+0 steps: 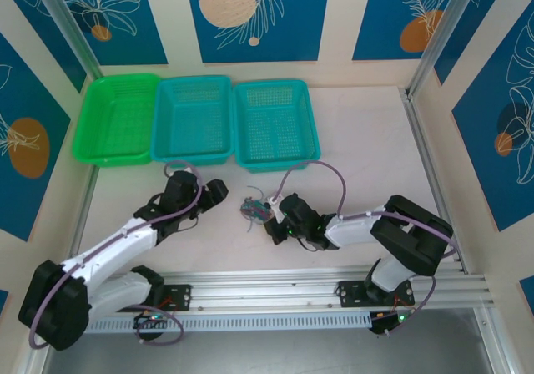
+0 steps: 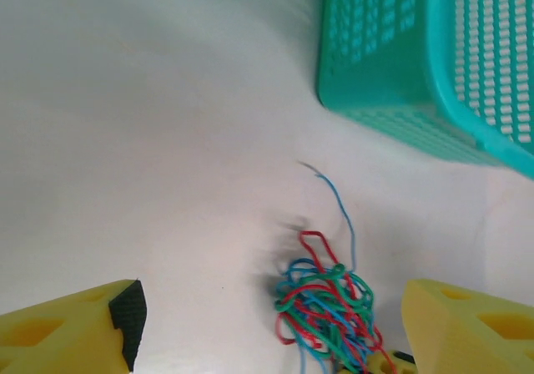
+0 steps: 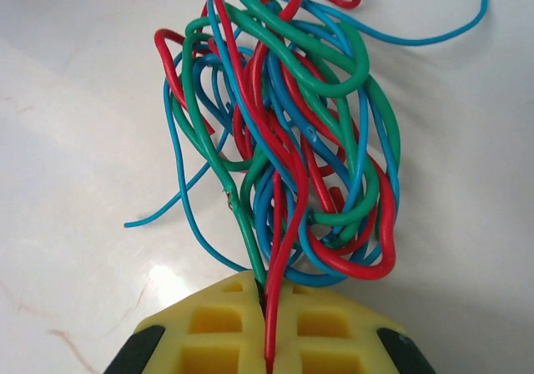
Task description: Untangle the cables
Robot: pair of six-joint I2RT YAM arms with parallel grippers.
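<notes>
Looking first through the right wrist camera, we see the right end effector (image 3: 269, 324) pressed together on a green and a red strand at the near end of the cables (image 3: 284, 140). This close view lets us tell the red, green and blue strands apart. The knot is longer than it is wide. Its long axis runs straight away from the fingers, with one blue end trailing left and another reaching off to the far right.

From the left wrist we see the left end effector (image 2: 267, 320) spread wide. The knot lies between its fingers, nearer the right one, and a loose blue end points away toward a teal basket (image 2: 392, 57).

From above we get the wider layout: the knot sits on the bench (image 1: 359, 140) between the two arms. Beyond it stands a green basket (image 1: 117, 159) beside two teal ones.
</notes>
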